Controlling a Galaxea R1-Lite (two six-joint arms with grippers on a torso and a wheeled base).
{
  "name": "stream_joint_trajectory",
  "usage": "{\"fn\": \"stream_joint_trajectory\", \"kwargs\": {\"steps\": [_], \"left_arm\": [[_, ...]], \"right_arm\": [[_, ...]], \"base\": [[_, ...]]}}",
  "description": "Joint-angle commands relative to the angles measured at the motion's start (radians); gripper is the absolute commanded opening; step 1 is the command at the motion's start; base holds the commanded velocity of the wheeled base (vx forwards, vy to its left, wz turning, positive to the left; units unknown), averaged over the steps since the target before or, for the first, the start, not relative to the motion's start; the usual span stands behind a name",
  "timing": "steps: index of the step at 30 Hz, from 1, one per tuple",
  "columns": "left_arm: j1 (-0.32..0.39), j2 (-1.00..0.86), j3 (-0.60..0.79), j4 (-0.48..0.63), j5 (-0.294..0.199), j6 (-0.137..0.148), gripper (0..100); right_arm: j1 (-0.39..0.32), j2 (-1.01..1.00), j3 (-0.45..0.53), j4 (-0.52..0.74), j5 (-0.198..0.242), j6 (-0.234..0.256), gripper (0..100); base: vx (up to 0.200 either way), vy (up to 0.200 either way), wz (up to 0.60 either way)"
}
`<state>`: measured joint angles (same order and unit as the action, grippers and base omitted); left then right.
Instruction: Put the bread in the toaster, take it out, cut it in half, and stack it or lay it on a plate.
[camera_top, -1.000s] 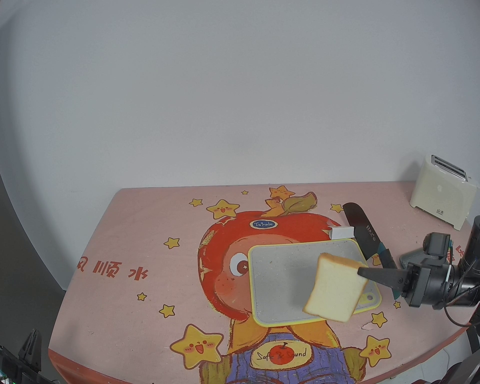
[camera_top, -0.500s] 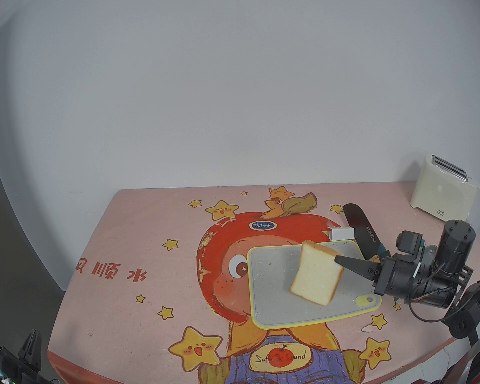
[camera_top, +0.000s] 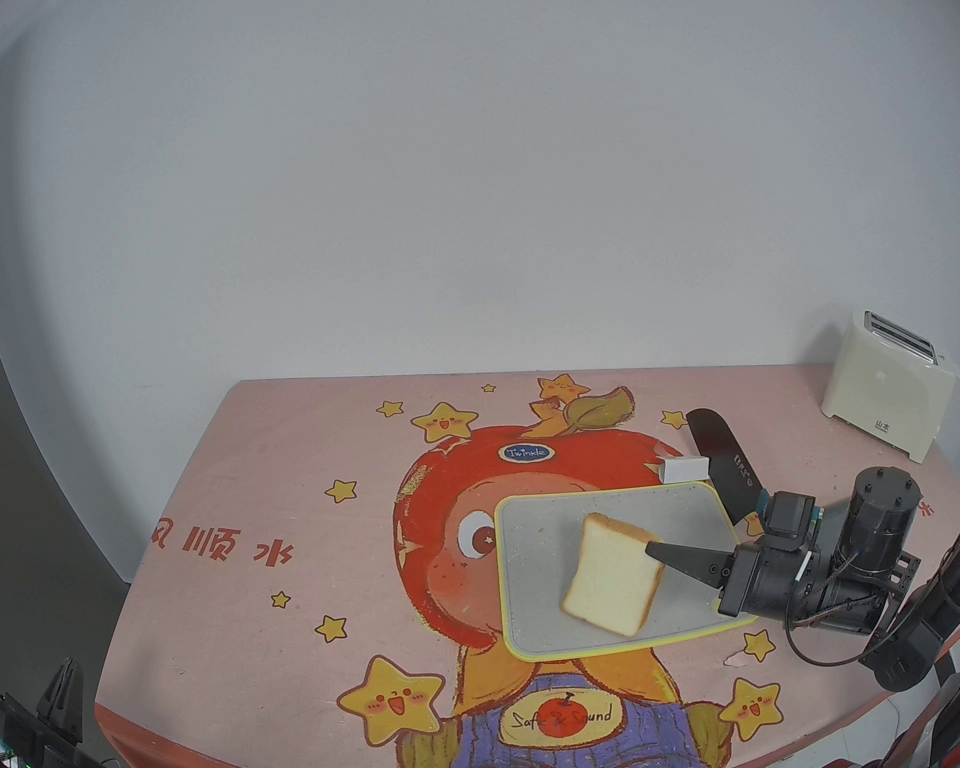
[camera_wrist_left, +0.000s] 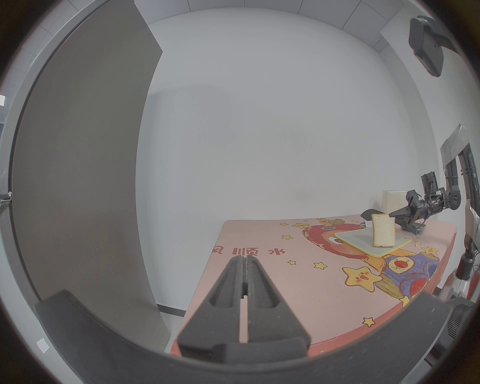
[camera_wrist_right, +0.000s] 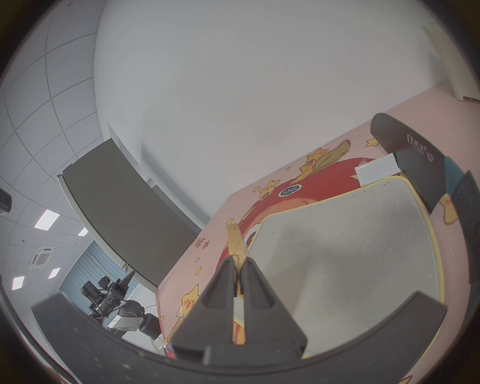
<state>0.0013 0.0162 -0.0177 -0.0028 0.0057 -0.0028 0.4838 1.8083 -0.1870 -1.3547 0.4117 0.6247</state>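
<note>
One slice of bread stands upright over the grey, yellow-rimmed cutting board on the cartoon-printed bench, pinched at its upper corner by the right gripper. A black knife lies just beyond the board, and the cream toaster stands at the far right corner. From the left wrist, the left gripper is clenched on nothing beside the bench's edge; whether the bread's lower edge touches the board is unclear. From the right wrist, dark wedge-shaped fingers clamp the bread's thin edge.
</note>
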Motion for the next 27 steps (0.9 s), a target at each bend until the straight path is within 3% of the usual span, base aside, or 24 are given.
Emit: {"fn": "stream_joint_trajectory", "kwargs": {"steps": [1,9,10,14,15,17,23,27], "left_arm": [[0.0,-0.009,0.018,0.0,0.0,0.0,0],[0.0,-0.009,0.018,0.0,0.0,0.0,0],[0.0,-0.009,0.018,0.0,0.0,0.0,0],[0.0,-0.009,0.018,0.0,0.0,0.0,0],[0.0,-0.009,0.018,0.0,0.0,0.0,0],[0.0,-0.009,0.018,0.0,0.0,0.0,0],[0.0,-0.009,0.018,0.0,0.0,0.0,0],[0.0,-0.009,0.018,0.0,0.0,0.0,0]], "right_arm": [[-0.002,0.006,0.0,0.002,0.001,-0.003,0],[-0.005,0.006,0.0,0.002,0.001,-0.005,0],[-0.005,0.005,0.003,0.002,-0.002,-0.006,100],[-0.008,-0.003,0.012,-0.003,-0.033,-0.031,100],[-0.007,-0.01,0.017,-0.024,-0.071,-0.069,100],[-0.008,-0.007,0.023,-0.046,-0.097,-0.102,100],[-0.008,0.016,0.031,-0.055,-0.119,-0.128,100],[-0.008,0.026,0.049,-0.055,-0.134,-0.189,100]], "base": [[0.0,0.0,0.0],[0.0,0.0,0.0],[0.0,0.0,0.0],[0.0,0.0,0.0],[0.0,0.0,0.0],[0.0,0.0,0.0],[0.0,0.0,0.0],[0.0,0.0,0.0]]}}
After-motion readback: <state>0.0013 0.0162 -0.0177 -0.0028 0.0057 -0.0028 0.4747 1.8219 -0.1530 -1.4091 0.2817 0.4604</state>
